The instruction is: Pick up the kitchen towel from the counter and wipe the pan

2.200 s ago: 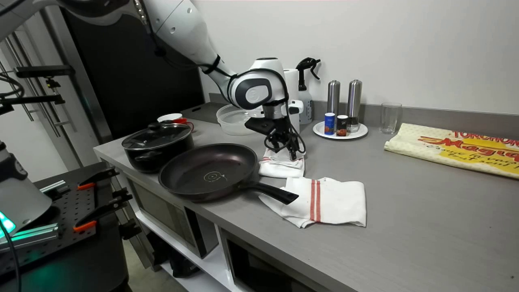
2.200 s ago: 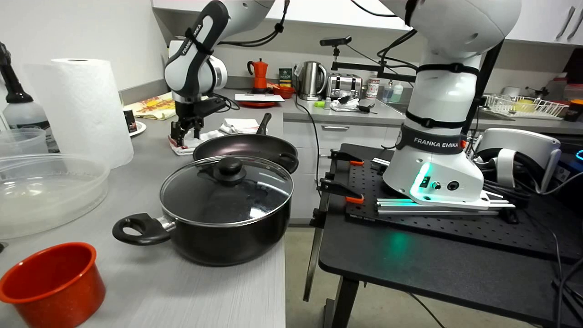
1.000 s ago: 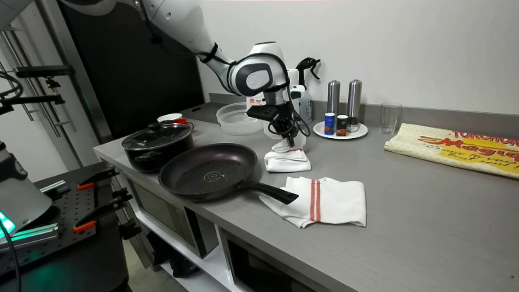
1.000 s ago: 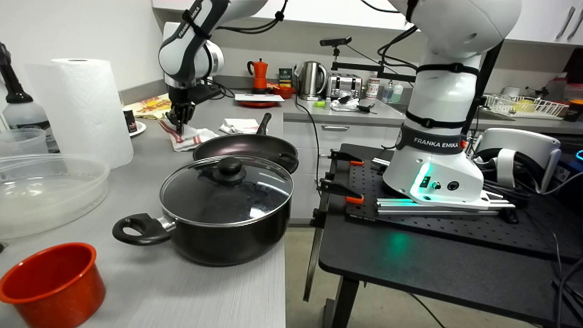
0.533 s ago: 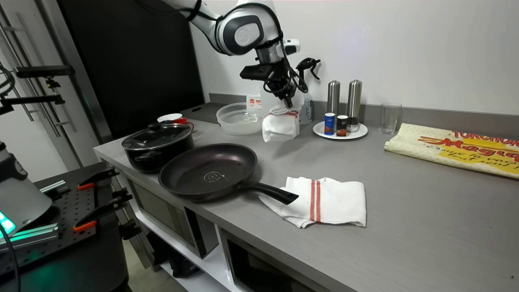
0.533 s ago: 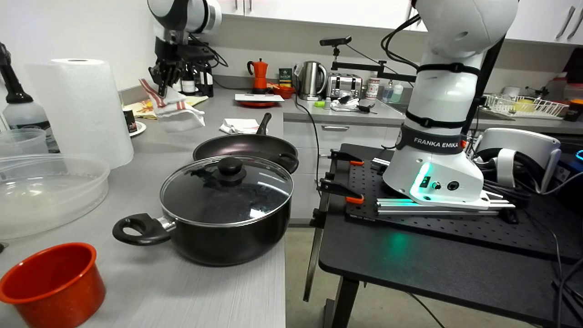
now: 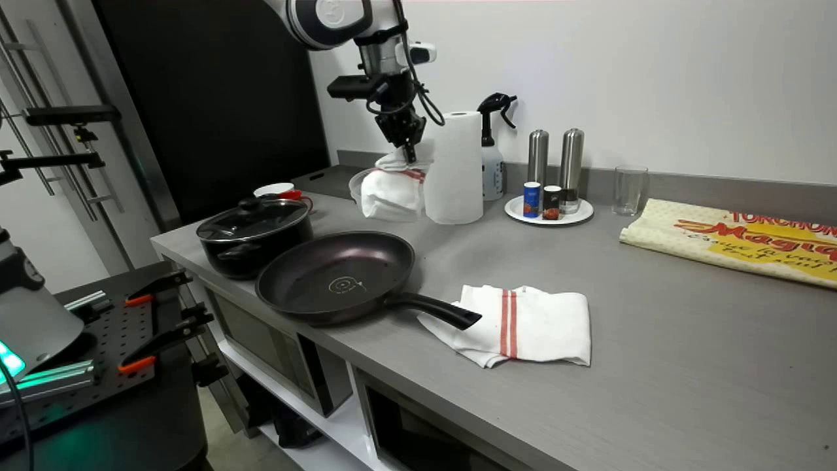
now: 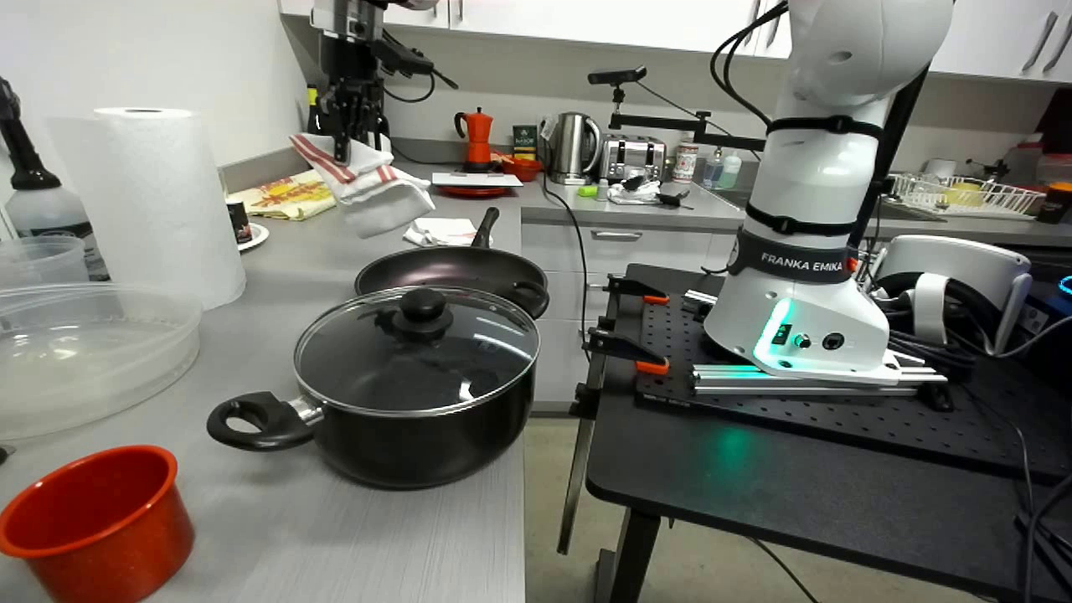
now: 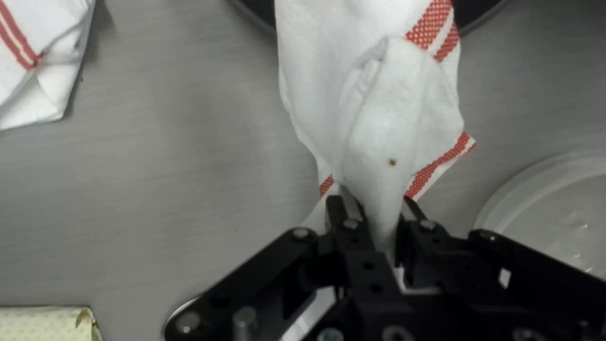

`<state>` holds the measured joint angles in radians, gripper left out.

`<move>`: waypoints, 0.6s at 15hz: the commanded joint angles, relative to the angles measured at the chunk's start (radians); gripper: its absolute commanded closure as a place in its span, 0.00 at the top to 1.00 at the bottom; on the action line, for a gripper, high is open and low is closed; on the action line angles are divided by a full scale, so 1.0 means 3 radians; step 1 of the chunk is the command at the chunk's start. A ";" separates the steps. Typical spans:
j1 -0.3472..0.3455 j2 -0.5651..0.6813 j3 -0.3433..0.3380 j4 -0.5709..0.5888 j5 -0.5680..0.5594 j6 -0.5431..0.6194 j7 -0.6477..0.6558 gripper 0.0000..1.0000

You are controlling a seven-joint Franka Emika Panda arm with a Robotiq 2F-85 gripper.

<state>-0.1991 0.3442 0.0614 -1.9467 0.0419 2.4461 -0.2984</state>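
While the gripper [image 9: 380, 207] pinches a bunched fold of it, the white, red-striped kitchen towel [image 9: 322, 85] hangs in the air above the counter [image 7: 654, 366], near the pan [image 7: 337, 278] but apart from it. By the pan's handle [image 7: 438, 309] a second striped towel [image 7: 549, 327] lies folded on the counter, and a lidded black pot [image 8: 419, 444] stands just beside the pan.

My arm [image 8: 871, 42] is white and smoothly rounded, set with a dark curved panel [image 7: 346, 33], black cables [image 7: 408, 60] strapped along it. A black collar [image 8: 794, 260] lettered FRANKA EMIKA circles my white base [image 8: 825, 308], where a strip of light [image 8: 772, 328] glows green. My claw [image 9: 380, 208] is black and angular, studded with round silvery screws [image 9: 427, 224].
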 commanded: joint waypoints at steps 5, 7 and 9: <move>0.0158 -0.0937 -0.0155 -0.1487 -0.0076 -0.0074 -0.0207 0.04; 0.0186 -0.1002 -0.0216 -0.1713 -0.0137 0.0025 -0.0167 0.04; 0.0200 -0.0993 -0.0280 -0.1871 -0.0266 0.0208 -0.0139 0.04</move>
<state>-0.1619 0.0918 0.0145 -2.4131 0.0096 2.4386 -0.3426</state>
